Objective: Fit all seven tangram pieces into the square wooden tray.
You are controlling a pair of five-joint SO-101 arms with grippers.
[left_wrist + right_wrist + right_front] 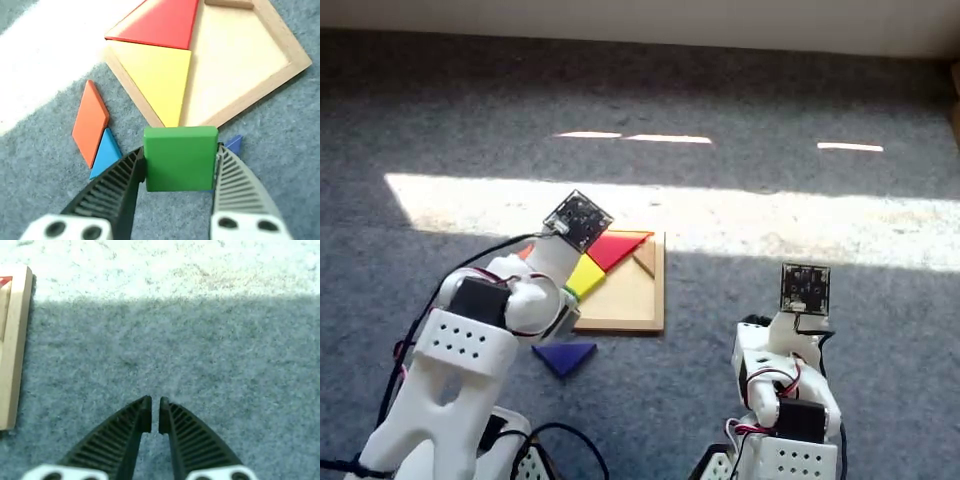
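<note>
The left gripper (180,160) is clamped on a green square (181,158), one finger on each of two opposite sides, and holds it close to a corner of the wooden tray (296,56). That corner is where the tip of the yellow triangle (155,75) ends. The square does not touch the tray. Inside the tray the yellow triangle lies edge to edge with a red triangle (160,22), and the other half of the tray floor is bare but for a small wood-coloured triangle. On the grey carpet (200,340) outside the tray, an orange parallelogram (90,120) and a light blue triangle (106,150) lie touching each other. A dark blue triangle (565,355) lies just beside the tray's near edge. The right gripper (155,415) hangs over bare carpet well apart from the pieces, its fingers drawn almost together with nothing between them, and the tray's side is off to one side of it.
</note>
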